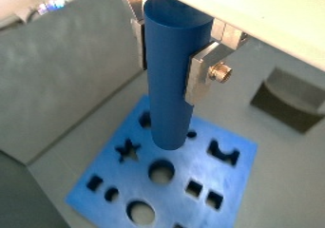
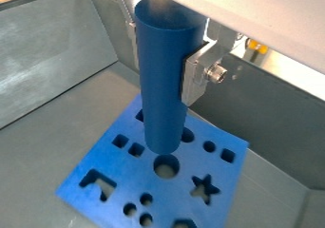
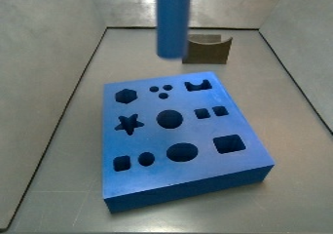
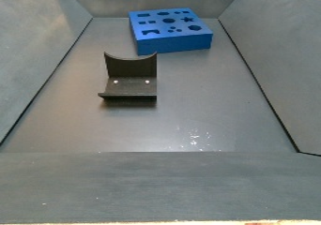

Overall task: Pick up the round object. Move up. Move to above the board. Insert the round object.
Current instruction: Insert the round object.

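Observation:
My gripper (image 1: 170, 61) is shut on the round object (image 1: 169, 104), a plain blue cylinder peg that hangs upright between the silver fingers (image 1: 203, 72). Both wrist views show this grip (image 2: 165, 61). The board (image 1: 216, 180), a thick blue slab with shaped holes, lies flat below. In both wrist views the peg's lower end (image 2: 162, 137) hovers clear above the board, near a large round hole (image 2: 166, 164). In a side view the peg (image 3: 174, 19) hangs from above, over the board's (image 3: 182, 175) far part, with the gripper out of frame. Another side view shows the board (image 4: 172, 41) and the dark fixture, without the peg.
The dark fixture (image 3: 208, 49) stands on the floor just behind the board; it also shows in a wrist view (image 1: 292, 99) and both side views (image 4: 129, 79). Grey sloping walls (image 3: 58, 82) enclose the bin floor (image 4: 175, 126).

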